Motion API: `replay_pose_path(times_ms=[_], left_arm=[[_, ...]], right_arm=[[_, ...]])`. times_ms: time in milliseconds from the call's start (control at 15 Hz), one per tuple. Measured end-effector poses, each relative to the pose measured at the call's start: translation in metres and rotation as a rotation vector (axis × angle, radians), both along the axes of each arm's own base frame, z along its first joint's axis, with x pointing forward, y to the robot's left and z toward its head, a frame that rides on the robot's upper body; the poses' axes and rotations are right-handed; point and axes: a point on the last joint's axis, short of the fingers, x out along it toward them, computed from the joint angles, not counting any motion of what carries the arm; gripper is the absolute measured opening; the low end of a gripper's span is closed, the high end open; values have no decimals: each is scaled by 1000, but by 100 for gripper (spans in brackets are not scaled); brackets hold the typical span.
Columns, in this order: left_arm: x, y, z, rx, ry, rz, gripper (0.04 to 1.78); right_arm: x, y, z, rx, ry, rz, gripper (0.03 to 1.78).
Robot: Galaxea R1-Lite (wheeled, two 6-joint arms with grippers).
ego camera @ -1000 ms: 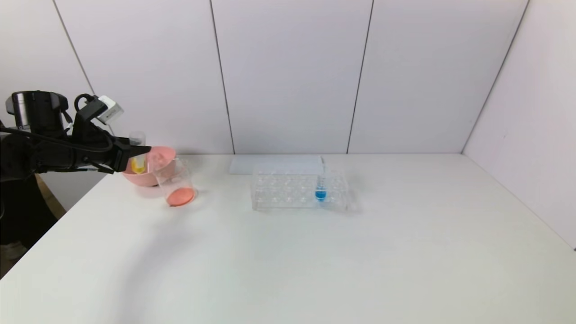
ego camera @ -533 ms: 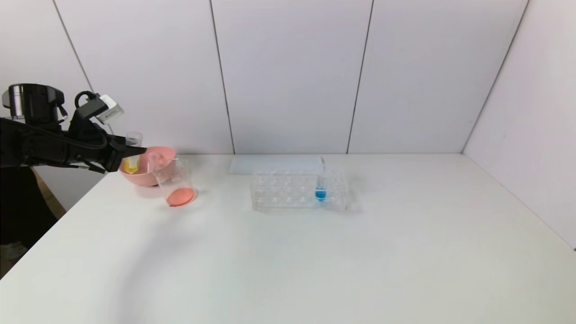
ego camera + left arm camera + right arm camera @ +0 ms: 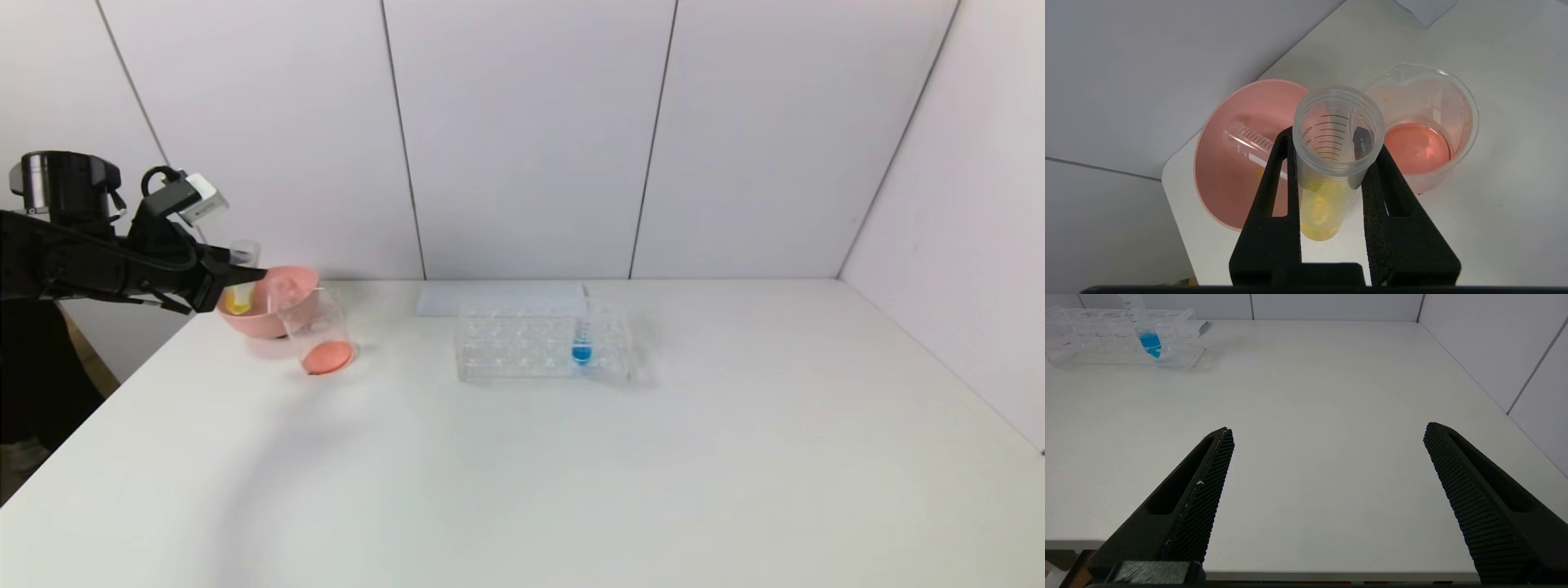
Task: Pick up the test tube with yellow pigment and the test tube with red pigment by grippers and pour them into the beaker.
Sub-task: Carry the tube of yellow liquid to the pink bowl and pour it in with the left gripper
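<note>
My left gripper (image 3: pixel 238 276) is shut on the test tube with yellow pigment (image 3: pixel 240 287) and holds it upright in the air at the near-left side of the pink bowl (image 3: pixel 287 286). In the left wrist view the tube (image 3: pixel 1331 122) stands between the black fingers (image 3: pixel 1274 183), with yellow liquid at its base. The beaker (image 3: pixel 318 331) stands to the right of the bowl with orange-red liquid in it; it also shows in the left wrist view (image 3: pixel 1453 102). No tube with red liquid shows. My right gripper (image 3: pixel 1327 433) is open and empty above the table's front edge.
A clear graduated tube (image 3: pixel 1249 139) with no visible liquid lies in the pink bowl (image 3: pixel 1229 183). A clear tube rack (image 3: pixel 522 347) with a blue-liquid tube (image 3: pixel 581 341) stands mid-table, a flat white sheet (image 3: pixel 498 298) behind it. The table's left edge is under the left arm.
My left gripper has turned a little with the yellow tube, almost in place. Everything else is as before.
</note>
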Motion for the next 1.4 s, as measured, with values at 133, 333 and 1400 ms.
replay_pose_path(times_ms=[133, 333, 1400], left_arm=[[1, 0, -1, 6, -1, -3, 44], [4, 1, -3, 8, 1, -6, 44], [5, 1, 7, 161, 53, -111, 44]], right_arm=[[0, 0, 0, 0, 0, 0, 170], [0, 0, 0, 0, 0, 0, 170], [0, 0, 0, 0, 0, 0, 170]])
